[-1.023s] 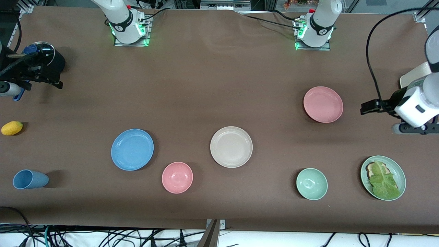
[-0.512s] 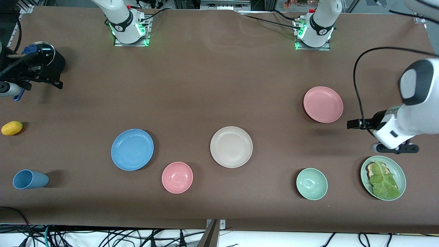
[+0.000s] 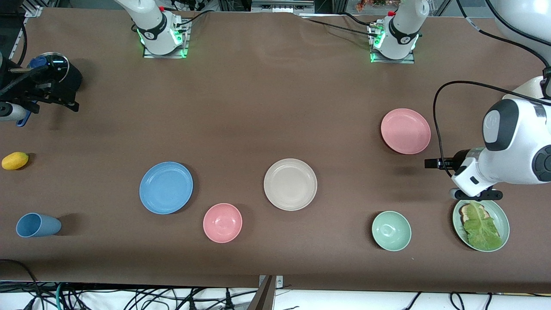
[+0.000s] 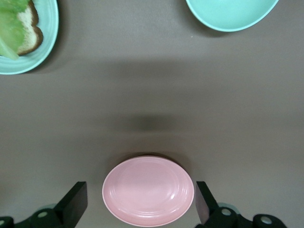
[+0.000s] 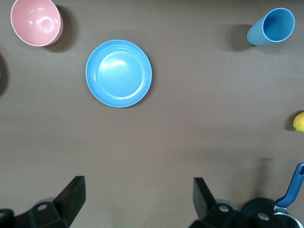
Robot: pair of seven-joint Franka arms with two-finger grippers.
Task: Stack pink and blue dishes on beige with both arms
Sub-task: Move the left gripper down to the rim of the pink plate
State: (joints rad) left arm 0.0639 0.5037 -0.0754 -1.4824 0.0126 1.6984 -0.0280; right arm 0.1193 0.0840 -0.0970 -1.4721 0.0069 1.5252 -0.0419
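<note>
The left gripper (image 4: 137, 209) hangs empty with fingers spread wide, up in the air over the table by the pink plate (image 3: 405, 131). The right gripper (image 5: 137, 204), also wide open and empty, waits at the right arm's end. The blue plate (image 3: 166, 187) and beige plate (image 3: 290, 184) lie apart, unstacked

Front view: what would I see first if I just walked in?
Probably the left arm, its open gripper up in the air beside the pink plate. Then the colours: the beige plate mid-table and the blue plate toward the right arm's end. The right gripper waits, open.
</note>
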